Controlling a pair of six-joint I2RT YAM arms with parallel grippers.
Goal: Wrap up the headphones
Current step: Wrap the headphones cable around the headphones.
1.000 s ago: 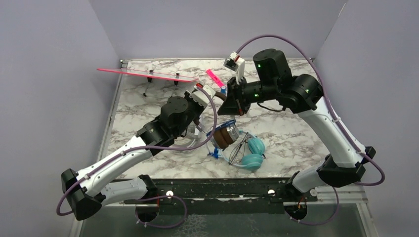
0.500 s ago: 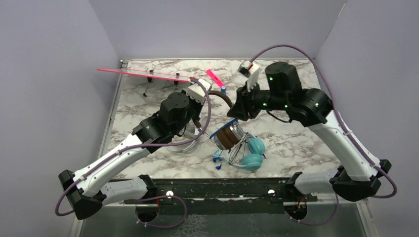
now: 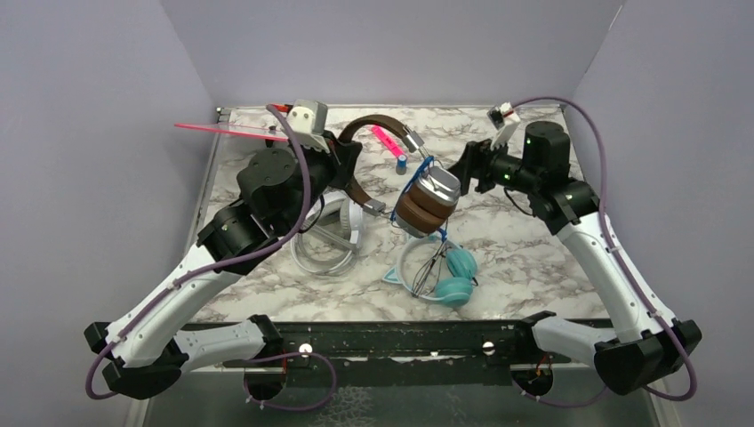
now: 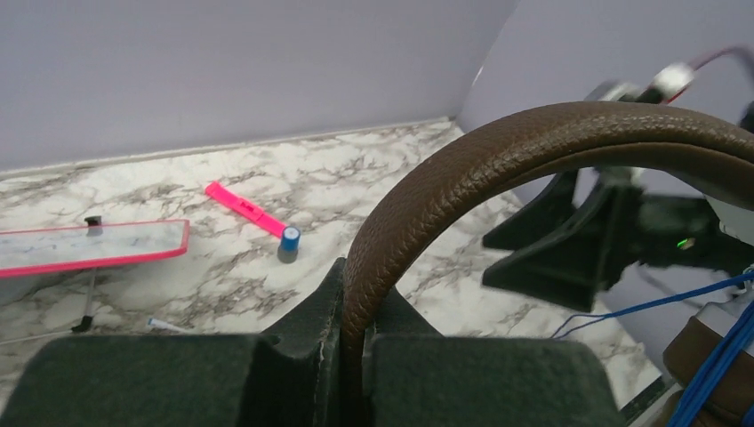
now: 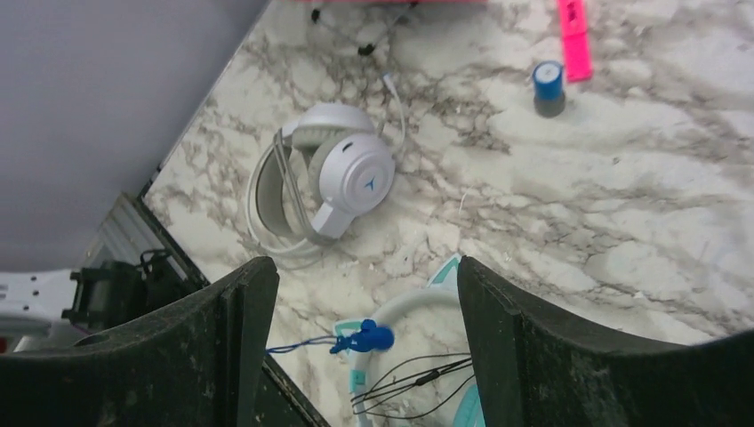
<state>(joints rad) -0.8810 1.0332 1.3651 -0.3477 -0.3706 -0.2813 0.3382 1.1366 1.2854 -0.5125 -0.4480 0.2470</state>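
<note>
The brown headphones hang in the air over mid-table, held by their leather headband [image 3: 373, 124] [image 4: 498, 151]. My left gripper [image 3: 345, 153] [image 4: 356, 334] is shut on that band. The folded brown cups [image 3: 425, 203] dangle with a blue cord [image 3: 423, 171] looped round them, and the cord's blue plug [image 5: 364, 338] hangs free. My right gripper [image 3: 466, 169] [image 5: 363, 276] stands open and empty, just right of the cups. The white-grey headphones [image 3: 345, 227] [image 5: 342, 173] lie on the table to the left. The teal cat-ear headphones [image 3: 449, 276] [image 5: 400, 311] lie near the front, their thin black cord loose.
A pink marker [image 3: 385, 139] [image 4: 244, 206] and a small blue cap [image 3: 402, 162] [image 5: 549, 84] lie at the back of the marble table [image 3: 533, 258]. A pink-edged clear plate on thin legs [image 3: 240, 132] [image 4: 89, 245] stands at the back left. Grey walls close in three sides.
My left arm lifted the brown headphones up. The right gripper opened and drew back to the right, away from the brown set.
</note>
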